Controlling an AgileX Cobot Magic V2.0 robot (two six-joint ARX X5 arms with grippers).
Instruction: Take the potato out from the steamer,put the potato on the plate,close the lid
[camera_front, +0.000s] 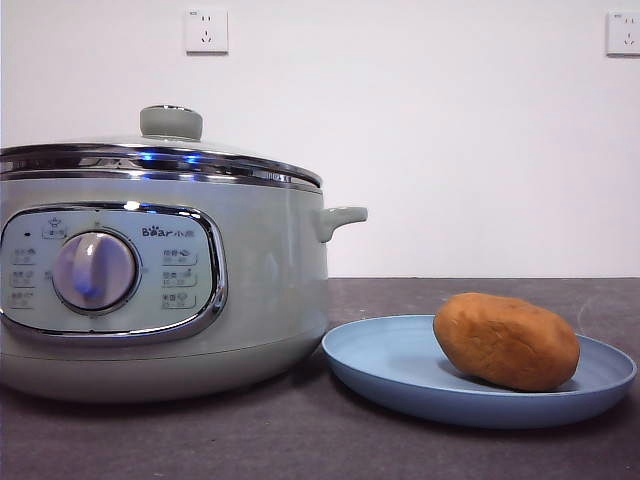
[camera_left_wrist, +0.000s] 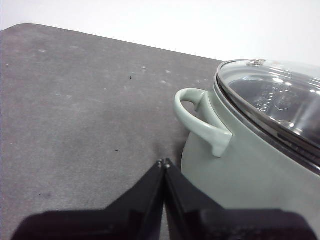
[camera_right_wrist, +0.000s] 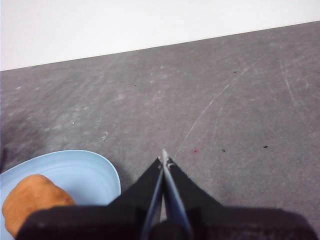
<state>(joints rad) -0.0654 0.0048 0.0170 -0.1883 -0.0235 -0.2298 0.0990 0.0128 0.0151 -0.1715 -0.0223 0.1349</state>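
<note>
On the left I see the steamer (camera_front: 160, 290) standing on the dark table (camera_front: 300, 440), its lid (camera_front: 165, 150) seated on top. Just to its right the plate (camera_front: 400, 375) holds the potato (camera_front: 506, 340), which lies on the plate's right half. My left gripper (camera_left_wrist: 164, 164) hangs beside the steamer's handle (camera_left_wrist: 200, 120), jaws pressed together. My right gripper (camera_right_wrist: 163, 156) hangs beside the plate, jaws also pressed together, empty.

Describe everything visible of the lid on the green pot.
The round clear glass lid with a shiny steel rim and a pale green knob sits level and closed on the pale sage-green electric steamer pot. Through the glass the left wrist view shows only dim reflections. Neither pincer touches it; the left pincer is shut beside the pot's side handle.
</note>
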